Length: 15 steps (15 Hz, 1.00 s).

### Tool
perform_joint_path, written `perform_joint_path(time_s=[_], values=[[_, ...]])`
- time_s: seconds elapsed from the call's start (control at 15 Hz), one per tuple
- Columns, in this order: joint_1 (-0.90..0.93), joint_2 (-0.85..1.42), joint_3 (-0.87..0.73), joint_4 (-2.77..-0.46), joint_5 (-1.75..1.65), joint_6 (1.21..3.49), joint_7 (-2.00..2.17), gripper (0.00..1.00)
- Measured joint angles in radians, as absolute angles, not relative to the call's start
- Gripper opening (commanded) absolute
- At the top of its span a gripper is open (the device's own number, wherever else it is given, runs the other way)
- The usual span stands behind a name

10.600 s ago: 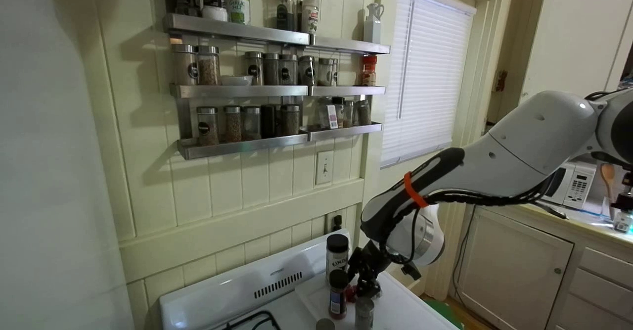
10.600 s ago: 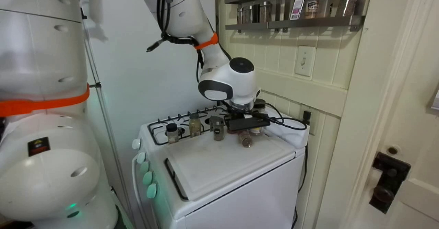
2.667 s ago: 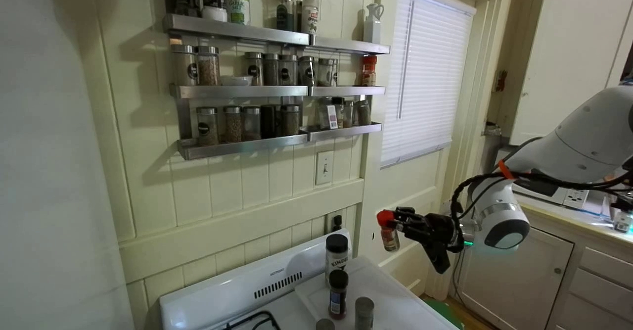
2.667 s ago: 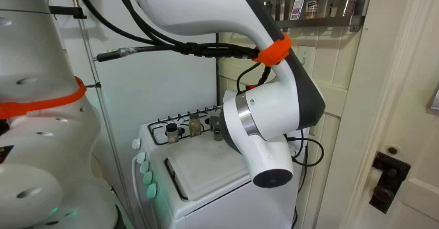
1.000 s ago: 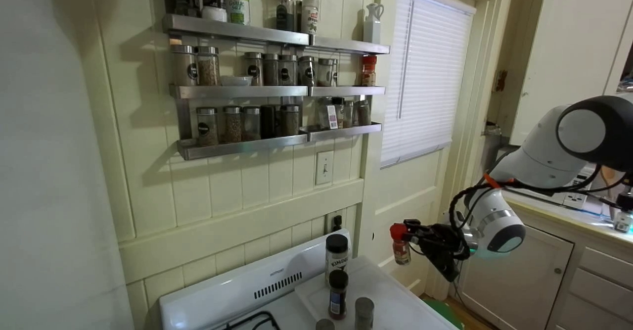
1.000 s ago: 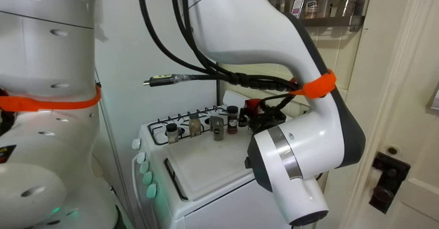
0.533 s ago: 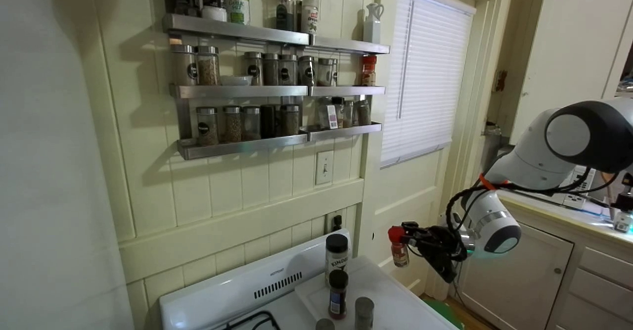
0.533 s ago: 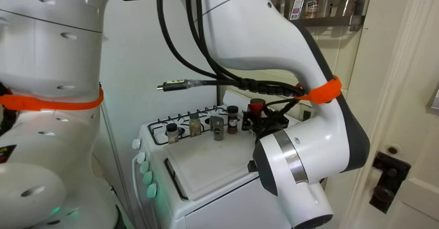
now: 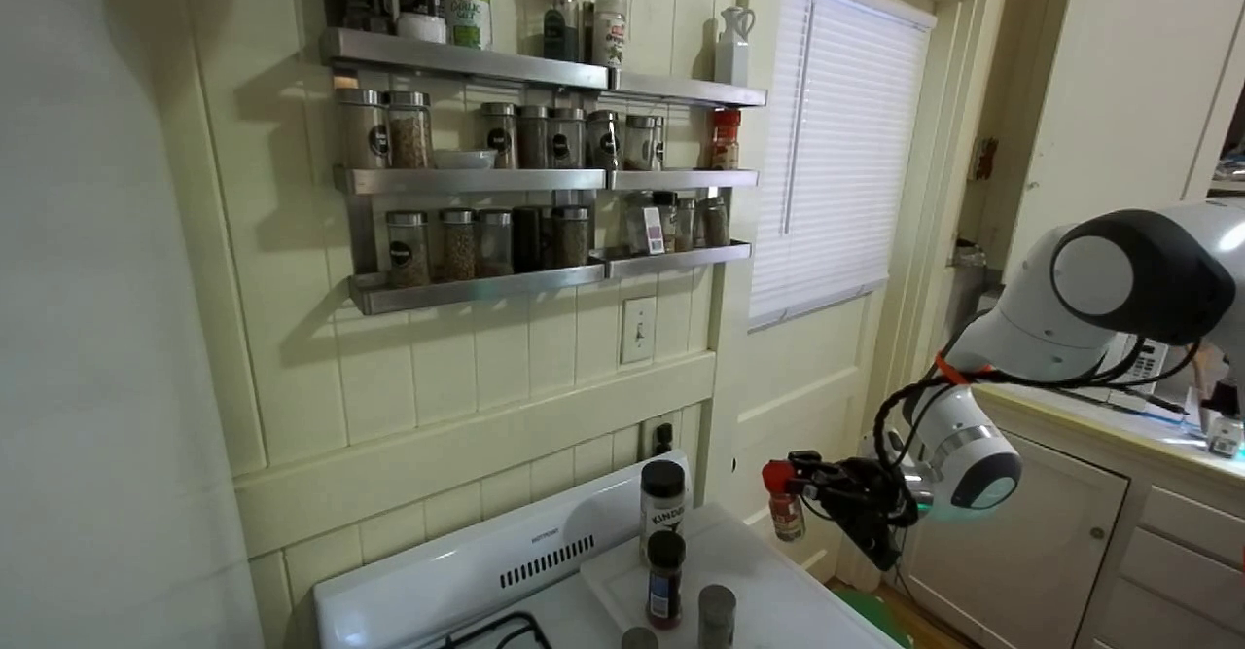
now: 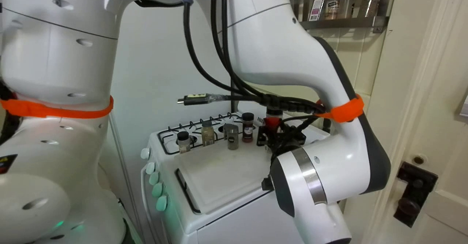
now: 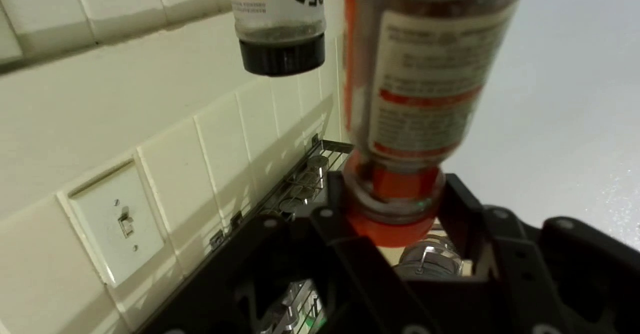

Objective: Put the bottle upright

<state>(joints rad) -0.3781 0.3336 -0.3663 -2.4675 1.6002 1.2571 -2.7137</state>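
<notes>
I see the small clear bottle with a red cap and a cream label (image 9: 786, 515) held in the air near the white enamel stove (image 10: 248, 218); whether it is right over the top I cannot tell. In an exterior view its base shows against the cream panelled door (image 9: 807, 377). The black two-fingered gripper (image 11: 397, 194) has its jaws drawn in on the bottle, a finger to each side at the neck and cap.

A brownish-red shade shows through the bottle's wall toward the base. On the stove, a tall jar with a black lid and white label (image 9: 662, 511) stands near a slim black-capped bottle with dark red contents (image 10: 247, 130). Beside that stands a clear jar with a grey lid (image 10: 233, 138), its filling greyish; farther along are a dark-lidded jar of yellowish-tan seasoning (image 10: 207, 135) and a black-capped jar with pale contents (image 10: 183, 144). Steel wall shelves (image 9: 477, 180) carry lidded glass jars (image 9: 459, 245) of brown and dark seasonings.

The held bottle points cap up, its long axis close to vertical, leaning slightly, base toward the gripper's side. The wrist view shows it inverted, the tall jar likewise.
</notes>
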Motion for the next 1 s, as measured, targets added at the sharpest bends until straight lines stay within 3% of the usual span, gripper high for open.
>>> perform_joint_path(time_s=[1.0], values=[[-0.388, 0.591, -0.337, -2.209, 1.578, 1.132, -2.714, 0.25]])
